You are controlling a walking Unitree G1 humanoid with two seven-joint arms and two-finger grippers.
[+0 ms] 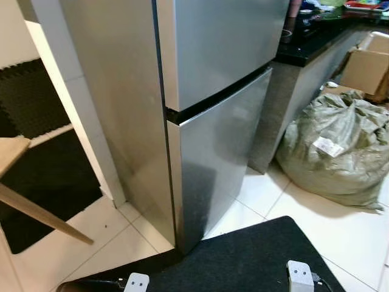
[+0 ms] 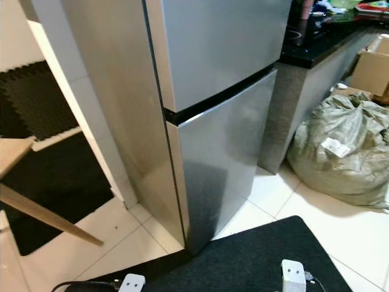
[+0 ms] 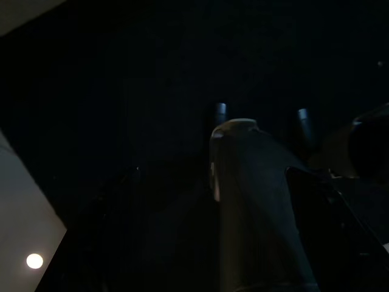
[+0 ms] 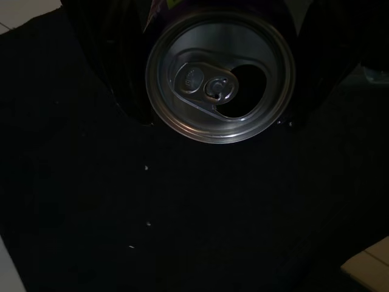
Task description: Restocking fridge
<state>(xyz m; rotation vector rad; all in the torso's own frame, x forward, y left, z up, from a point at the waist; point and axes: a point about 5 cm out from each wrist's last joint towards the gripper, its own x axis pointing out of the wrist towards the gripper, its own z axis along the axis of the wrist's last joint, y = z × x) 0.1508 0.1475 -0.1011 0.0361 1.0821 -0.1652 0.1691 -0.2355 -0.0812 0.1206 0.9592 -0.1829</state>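
Note:
A tall silver fridge [image 1: 206, 91] stands straight ahead, its upper door [image 1: 219, 42] and lower door [image 1: 219, 158] both closed. Both arms hang low over a black mat [image 1: 255, 255]; white wrist pieces of the left arm [image 1: 136, 282] and the right arm [image 1: 299, 277] peek in at the bottom edge. In the right wrist view, my right gripper [image 4: 219, 121] is shut on a drink can [image 4: 220, 76], whose silver top has its tab hole open. The left wrist view is very dark; one black finger [image 3: 255, 207] can be made out.
Right of the fridge runs a black counter [image 1: 316, 36] with a stuffed green sack [image 1: 337, 146] and a cardboard box [image 1: 368, 67] on the floor beside it. A wooden table leg [image 1: 42, 216] slants in at the left by a white pillar [image 1: 79, 109].

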